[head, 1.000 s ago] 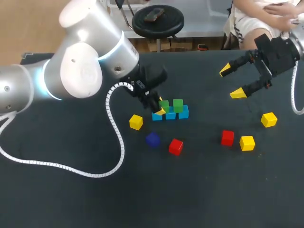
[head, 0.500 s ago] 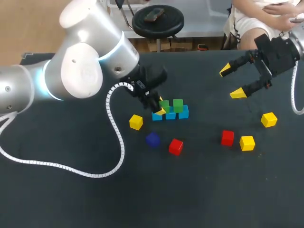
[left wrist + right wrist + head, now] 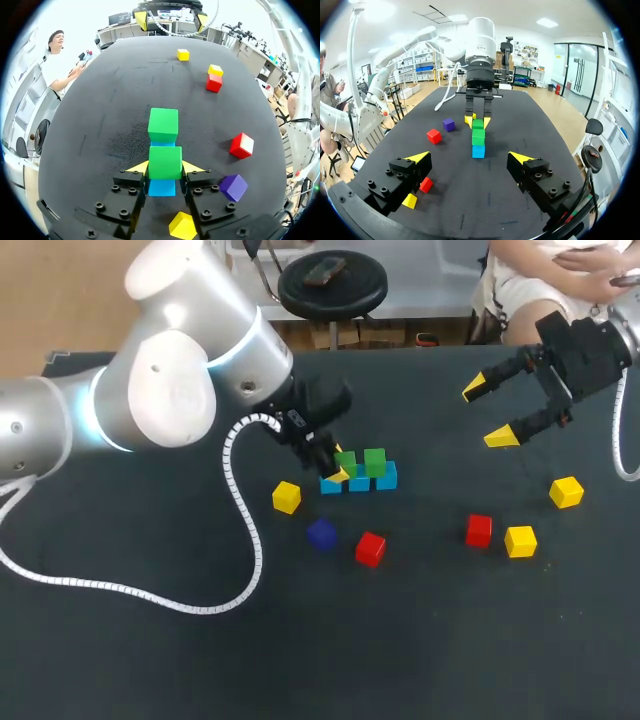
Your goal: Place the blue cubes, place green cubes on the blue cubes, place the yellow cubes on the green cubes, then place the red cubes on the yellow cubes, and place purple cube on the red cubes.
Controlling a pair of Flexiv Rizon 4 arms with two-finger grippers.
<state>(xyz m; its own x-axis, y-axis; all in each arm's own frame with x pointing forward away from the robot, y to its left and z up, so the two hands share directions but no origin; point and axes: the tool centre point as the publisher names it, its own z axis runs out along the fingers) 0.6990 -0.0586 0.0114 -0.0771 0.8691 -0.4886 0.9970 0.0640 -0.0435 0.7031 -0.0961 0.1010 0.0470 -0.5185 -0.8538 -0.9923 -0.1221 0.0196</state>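
Three blue cubes (image 3: pixel 386 477) lie in a row mid-table. My left gripper (image 3: pixel 335 466) is shut on a green cube (image 3: pixel 165 161), which rests across the row's left-end and middle blue cubes (image 3: pixel 161 188); both yellow fingertips (image 3: pixel 139 167) press its sides. A second green cube (image 3: pixel 375 461) sits on the row just beyond it. Loose cubes lie around: yellow (image 3: pixel 287 497), purple (image 3: pixel 321 534), red (image 3: pixel 370 548), red (image 3: pixel 479 530), yellow (image 3: pixel 520 541) and yellow (image 3: pixel 566 492). My right gripper (image 3: pixel 488 412) hangs open and empty above the table's far right; in its own view the gripper (image 3: pixel 469 157) faces the row (image 3: pixel 478 151).
The purple cube (image 3: pixel 233 187) and a yellow cube (image 3: pixel 183 226) lie close beside my left gripper's fingers. A white cable (image 3: pixel 240 530) from the left arm curves over the table's left half. Bare dark tabletop (image 3: pixel 420 640) spreads along the front.
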